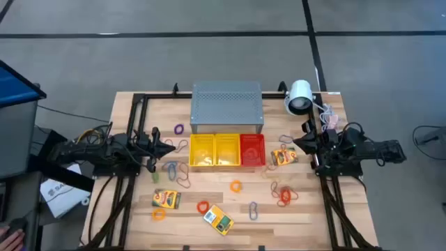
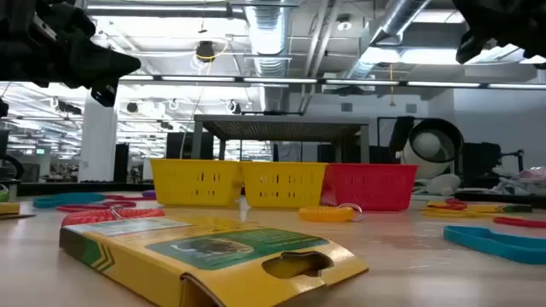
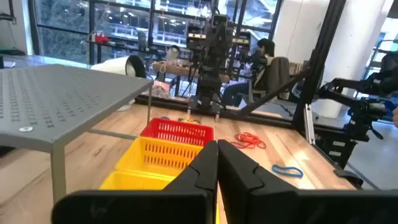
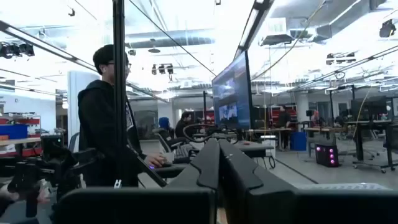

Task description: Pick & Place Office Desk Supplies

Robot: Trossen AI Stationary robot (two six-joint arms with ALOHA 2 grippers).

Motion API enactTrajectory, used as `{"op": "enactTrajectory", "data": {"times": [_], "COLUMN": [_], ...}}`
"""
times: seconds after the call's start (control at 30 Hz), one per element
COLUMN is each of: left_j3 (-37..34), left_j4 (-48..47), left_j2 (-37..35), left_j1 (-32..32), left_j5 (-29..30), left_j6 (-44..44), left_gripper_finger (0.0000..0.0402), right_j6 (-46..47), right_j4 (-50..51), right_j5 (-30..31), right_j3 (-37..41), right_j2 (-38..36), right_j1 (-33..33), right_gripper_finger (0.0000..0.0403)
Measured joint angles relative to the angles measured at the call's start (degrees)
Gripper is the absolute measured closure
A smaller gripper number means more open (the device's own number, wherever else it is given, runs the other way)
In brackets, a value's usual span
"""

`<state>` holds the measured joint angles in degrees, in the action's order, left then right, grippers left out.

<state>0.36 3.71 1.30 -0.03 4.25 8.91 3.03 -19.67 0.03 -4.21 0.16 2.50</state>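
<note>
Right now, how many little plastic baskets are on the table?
3, in a row in front of the grey metal box: two yellow baskets side by side, then the red basket on the right arm's side. None seems hidden.

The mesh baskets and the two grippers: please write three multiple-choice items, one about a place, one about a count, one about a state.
1. Where is the red basket in the row?
A. at the end toward the right arm
B. between the yellow ones
C. at the end toward the left arm

2. How many yellow baskets stand there?
A. one
B. two
C. four

3. How is the left gripper?
A. holding a card box
B. wide open
C. shut, empty

Answers:
1 A: in the high view it ends the row on the right arm's side.
2 B: two yellow compartments adjoin it.
3 C: its fingers meet with nothing between them.
</note>
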Motion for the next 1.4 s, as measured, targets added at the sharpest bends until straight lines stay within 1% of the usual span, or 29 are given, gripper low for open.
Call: {"op": "enactTrajectory", "data": {"times": [0.2,0.27,0.33,0.5,0.73,0.9,1.17,1.3,1.4], "left_j3": [0.0,0.0,0.0,0.0,0.0,0.0,0.0,0.0,0.0], "left_j4": [0.7,0.9,4.0,13.3,23.8,29.7,33.1,33.9,33.9], "left_j2": [0.0,0.0,0.0,0.0,0.0,0.0,0.0,0.0,0.0], "left_j1": [0.0,0.0,0.0,0.0,0.0,0.0,0.0,0.0,0.0], "left_j5": [0.0,0.3,0.2,-2.7,-2.7,-2.8,-2.8,-2.8,-2.4], "left_j6": [-0.2,-1.7,-2.0,-1.2,-0.5,-0.5,-0.5,-0.5,-0.5], "left_gripper_finger": [0.0401,0.0401,0.0401,0.0401,0.0401,0.0401,0.0401,0.0401,0.0401], "right_j6": [-0.4,-0.4,-0.4,-0.4,-0.4,-0.4,-0.5,-0.5,-0.5], "right_j4": [2.1,3.1,3.0,0.2,-0.2,-0.2,0.4,0.4,0.7], "right_j5": [0.0,0.0,-0.1,0.0,0.0,0.0,0.0,2.2,2.4], "right_j3": [0.0,0.0,0.0,0.0,0.0,0.0,0.0,0.0,0.0], "right_j2": [0.0,0.0,0.2,0.1,0.1,0.1,0.1,0.1,0.2], "right_j1": [0.0,0.0,0.2,0.4,0.4,0.4,0.4,-0.1,-0.2], "right_gripper_finger": [0.0403,0.0403,0.0403,0.0403,0.0403,0.0403,0.0403,0.0403,0.0403]}}
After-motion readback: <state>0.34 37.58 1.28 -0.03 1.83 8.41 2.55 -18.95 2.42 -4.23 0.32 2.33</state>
